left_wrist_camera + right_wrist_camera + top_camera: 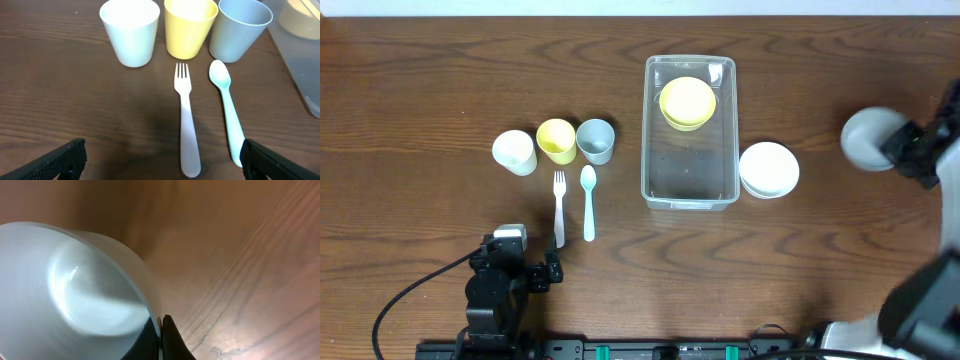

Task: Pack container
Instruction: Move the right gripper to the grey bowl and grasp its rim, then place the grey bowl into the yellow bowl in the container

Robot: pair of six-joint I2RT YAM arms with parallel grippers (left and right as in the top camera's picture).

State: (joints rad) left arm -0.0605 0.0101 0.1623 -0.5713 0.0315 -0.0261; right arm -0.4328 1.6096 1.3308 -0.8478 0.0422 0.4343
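I hold grey bowl [868, 138], right edge; right fingers [170, 342] pinch its rim, I think, view blurry. My left fingers [60, 160] wide apart, empty. See container [690, 203] in middle of bench [420, 100]. Next: move bowl over container, set inside.

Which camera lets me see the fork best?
The left wrist view: the fork lies whole and big in the middle, tines clear, beside the spoon. Overhead shows it whole too, but tiny. The right wrist view has no fork, only the grey bowl and the table.
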